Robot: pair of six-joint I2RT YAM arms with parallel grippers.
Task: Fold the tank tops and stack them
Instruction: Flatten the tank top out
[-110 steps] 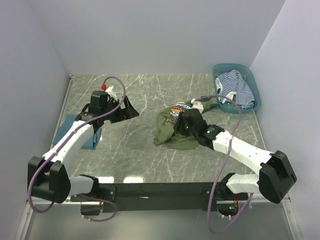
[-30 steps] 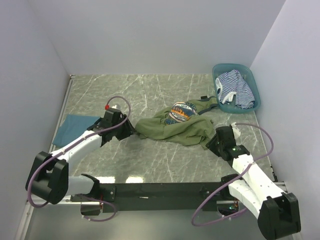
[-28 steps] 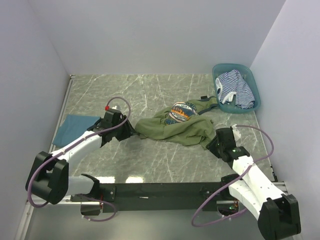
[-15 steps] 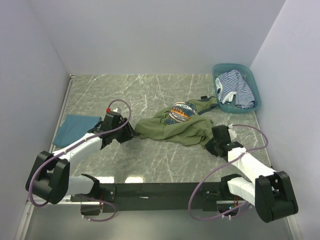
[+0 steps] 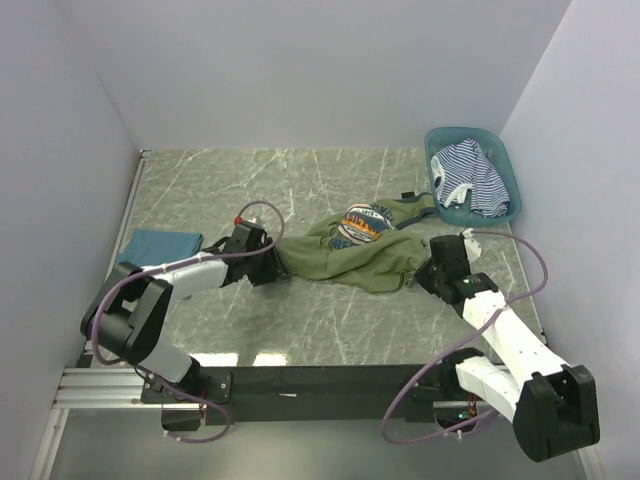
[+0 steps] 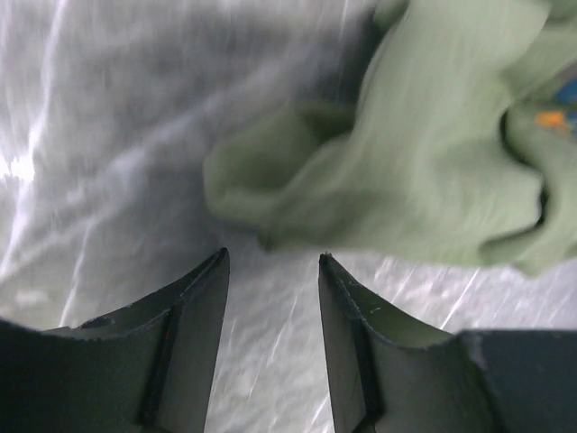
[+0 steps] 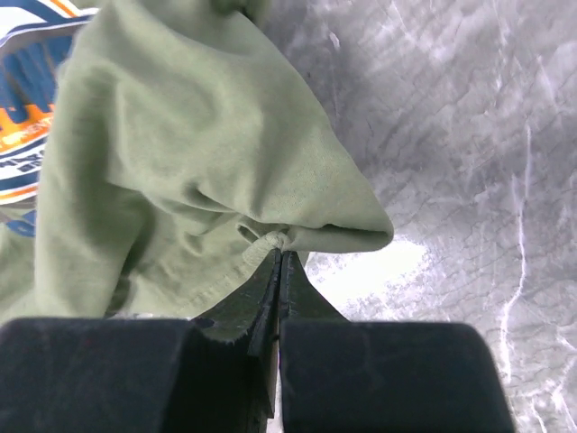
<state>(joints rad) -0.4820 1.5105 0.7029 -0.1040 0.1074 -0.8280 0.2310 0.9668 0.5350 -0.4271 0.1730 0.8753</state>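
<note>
The olive-green tank top (image 5: 352, 258) lies crumpled mid-table, its round orange-blue graphic (image 5: 360, 224) facing up. My right gripper (image 5: 426, 274) is at its right edge, shut on a pinch of the green hem (image 7: 270, 240); the jaws meet with cloth bunched at their tips (image 7: 281, 253). My left gripper (image 5: 268, 268) is open at the top's left end, its tips (image 6: 270, 258) just short of the green cloth (image 6: 424, 162), nothing between them. The teal-blue tank top (image 5: 160, 245) lies flat at the left. The striped tank top (image 5: 470, 180) sits in the basket.
The teal plastic basket (image 5: 513, 190) stands in the back right corner against the right wall. White walls close the table on the left, back and right. The arms' black base rail (image 5: 320, 382) runs along the near edge.
My right gripper has closed on the olive-green top's right hem after moving out to the right. My left gripper has slid right, up to the top's left end, still open.
</note>
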